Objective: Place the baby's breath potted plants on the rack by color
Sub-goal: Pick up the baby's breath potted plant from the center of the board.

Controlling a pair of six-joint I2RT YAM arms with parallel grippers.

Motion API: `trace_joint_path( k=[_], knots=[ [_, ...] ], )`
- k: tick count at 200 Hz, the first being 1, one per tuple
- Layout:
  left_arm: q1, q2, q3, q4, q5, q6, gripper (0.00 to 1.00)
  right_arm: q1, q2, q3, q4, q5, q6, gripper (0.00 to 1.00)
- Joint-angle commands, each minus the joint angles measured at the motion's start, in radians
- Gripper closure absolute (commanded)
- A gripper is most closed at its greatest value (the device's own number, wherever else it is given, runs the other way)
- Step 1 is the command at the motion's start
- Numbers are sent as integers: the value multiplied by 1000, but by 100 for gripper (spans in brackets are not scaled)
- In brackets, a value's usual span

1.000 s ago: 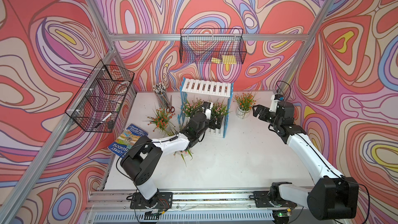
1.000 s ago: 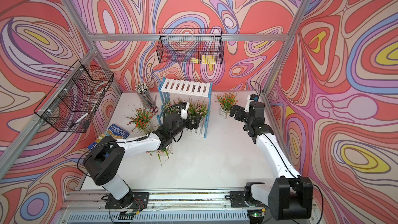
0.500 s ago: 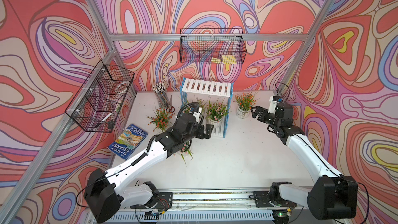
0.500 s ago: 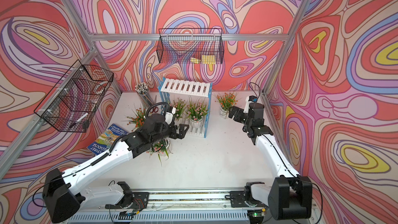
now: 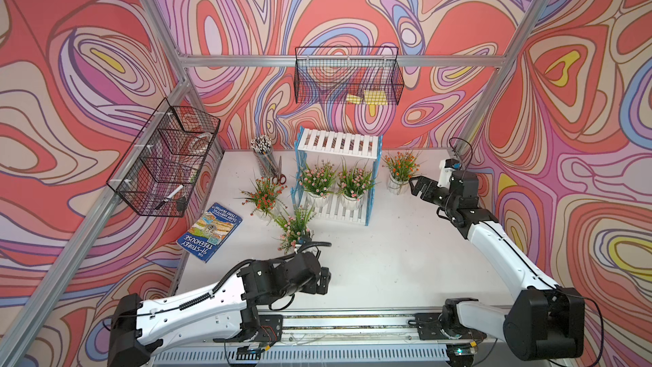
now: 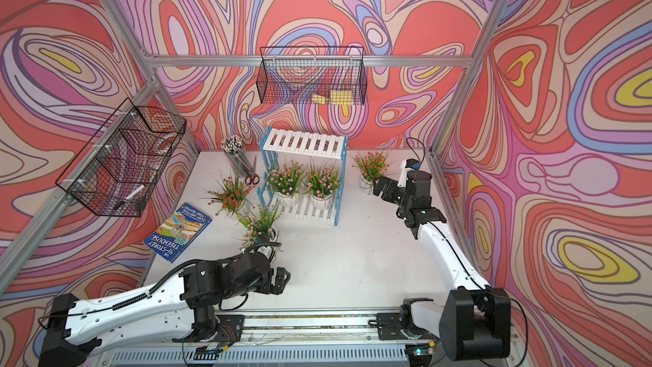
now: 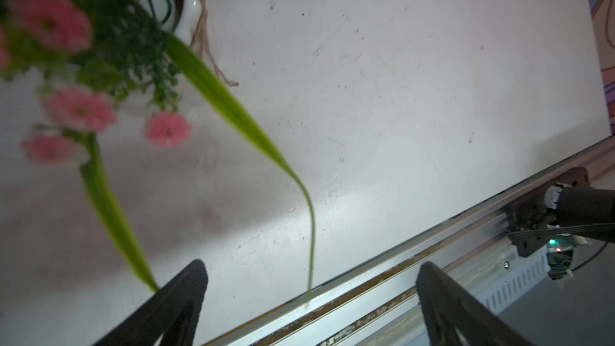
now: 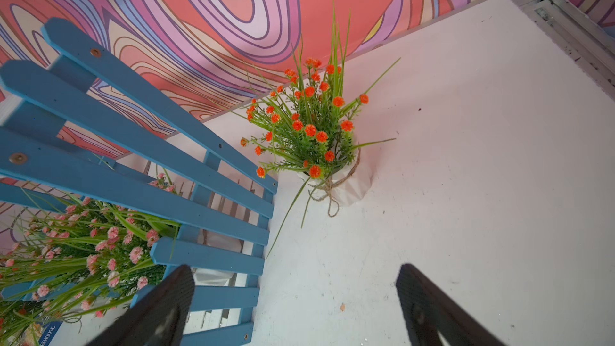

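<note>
The rack (image 5: 337, 142) stands at the back of the white table. Two pink baby's breath potted plants (image 5: 317, 180) (image 5: 354, 183) sit side by side on its lower tier. A third pink plant (image 5: 294, 227) stands on the table off the rack's front left corner. One orange plant (image 5: 264, 195) is left of the rack, another orange plant (image 5: 400, 167) right of it. My left gripper (image 5: 324, 280) hangs open and empty near the table's front edge, with the pink plant (image 7: 80, 61) just behind it. My right gripper (image 5: 414, 187) is open beside the right orange plant (image 8: 309, 128).
A pencil cup (image 5: 263, 157) and scissors (image 5: 280, 174) stand at the back left of the rack. A blue book (image 5: 210, 231) lies by the left edge. Black wire baskets (image 5: 165, 164) (image 5: 347, 79) hang on the walls. The arms' rail (image 5: 352, 323) runs along the front.
My left arm has pulled back from the rack's lower tier to the table's front, jaws open and empty. The right gripper has stayed almost still beside the right orange plant.
</note>
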Motion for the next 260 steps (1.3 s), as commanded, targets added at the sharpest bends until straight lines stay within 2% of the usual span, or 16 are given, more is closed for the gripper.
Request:
trace_joint_path(
  k=[1,46,83,104,145,212,260],
  knots=[
    [-14,7,2,-51,-165,-156,0,6,-14,2,7,-9,-5,2],
    [-15,119,-10,22,-440,-178,0,6,-29,-12,10,-17,-9,2],
    [-12,250,14,86,-577,-226,0,6,-34,-12,18,-17,-18,2],
    [-6,280,6,169,-645,-203,0,6,-30,-14,30,-25,-16,2],
    [38,301,-36,302,-689,-153,0,5,-28,-16,35,-30,-21,2],
    [125,445,1,348,-646,-121,0,6,-37,-15,31,-36,-25,2],
    [149,475,3,420,-686,-71,0,5,-47,-12,25,-44,-32,2]
  ],
)
